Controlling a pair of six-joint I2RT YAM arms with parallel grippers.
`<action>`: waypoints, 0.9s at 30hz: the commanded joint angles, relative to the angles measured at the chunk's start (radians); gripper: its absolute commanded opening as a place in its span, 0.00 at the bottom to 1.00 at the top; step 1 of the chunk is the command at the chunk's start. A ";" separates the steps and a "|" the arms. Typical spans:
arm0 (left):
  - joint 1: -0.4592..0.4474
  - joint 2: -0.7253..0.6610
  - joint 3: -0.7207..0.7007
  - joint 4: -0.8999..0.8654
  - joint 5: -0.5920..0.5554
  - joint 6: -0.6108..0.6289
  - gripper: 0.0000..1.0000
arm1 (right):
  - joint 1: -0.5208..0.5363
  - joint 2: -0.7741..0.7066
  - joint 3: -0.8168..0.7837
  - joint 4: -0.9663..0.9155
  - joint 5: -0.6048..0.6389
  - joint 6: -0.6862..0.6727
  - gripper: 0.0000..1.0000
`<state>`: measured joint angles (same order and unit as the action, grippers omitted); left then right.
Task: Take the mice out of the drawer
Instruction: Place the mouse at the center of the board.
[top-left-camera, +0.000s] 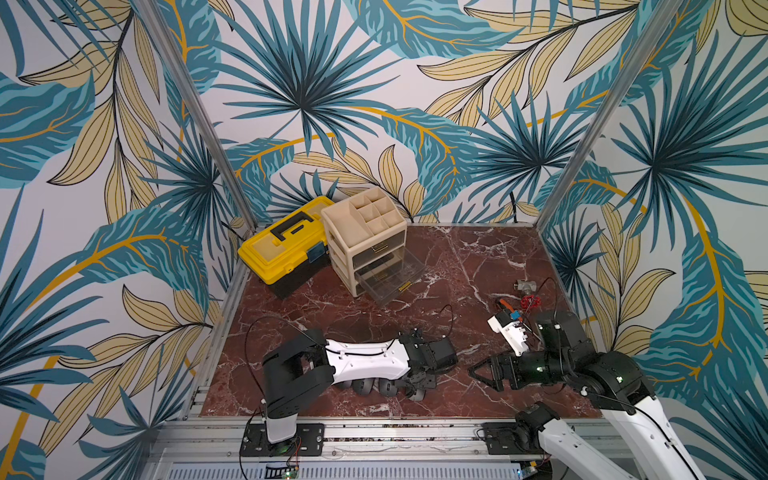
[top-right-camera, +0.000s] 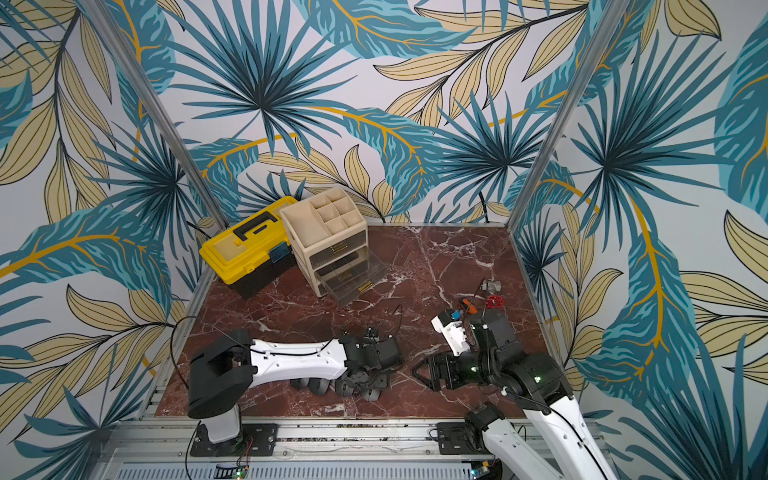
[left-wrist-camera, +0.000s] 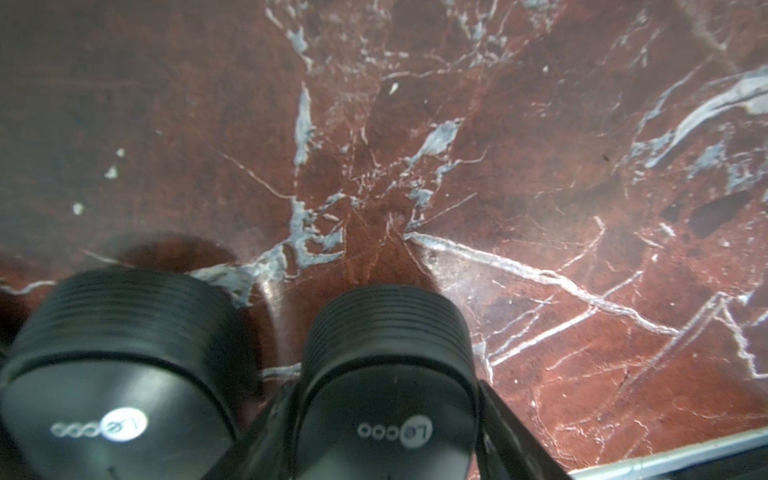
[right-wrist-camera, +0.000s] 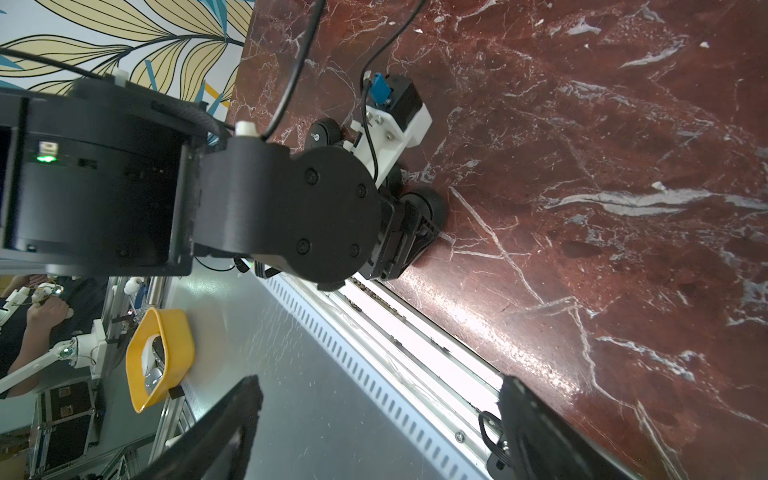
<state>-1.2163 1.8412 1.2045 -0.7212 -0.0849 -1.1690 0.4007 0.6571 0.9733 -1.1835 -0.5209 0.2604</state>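
A row of dark grey mice (top-left-camera: 365, 387) on the red marble table (top-left-camera: 457, 270), the end mouse (left-wrist-camera: 386, 374) between the jaws of the left gripper (top-left-camera: 420, 380) (pressing or merely flanking, impossible to tell), a neighbour mouse (left-wrist-camera: 116, 353) just outside them. Facing the row, near it, the right gripper (top-left-camera: 478, 374), jaws wide apart. Well beyond both, a clear drawer (top-left-camera: 386, 286) pulled out of a beige drawer unit (top-left-camera: 365, 232).

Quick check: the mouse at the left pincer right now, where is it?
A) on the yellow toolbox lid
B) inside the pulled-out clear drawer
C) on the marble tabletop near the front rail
C: the mouse rests on the red marble tabletop next to a second mouse, with the front rail close by.
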 joint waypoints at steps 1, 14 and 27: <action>0.006 0.023 -0.013 -0.003 0.007 -0.003 0.68 | 0.001 -0.030 -0.003 -0.015 -0.010 -0.018 0.91; -0.007 -0.074 0.081 -0.051 -0.087 0.117 0.75 | -0.001 -0.033 -0.015 0.175 0.032 0.081 0.90; 0.199 -0.342 0.260 -0.125 -0.089 0.469 0.77 | -0.002 0.067 -0.291 0.872 0.256 0.505 0.83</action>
<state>-1.0676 1.5543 1.4086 -0.8089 -0.1421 -0.8375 0.4007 0.6735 0.7456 -0.5823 -0.2962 0.6411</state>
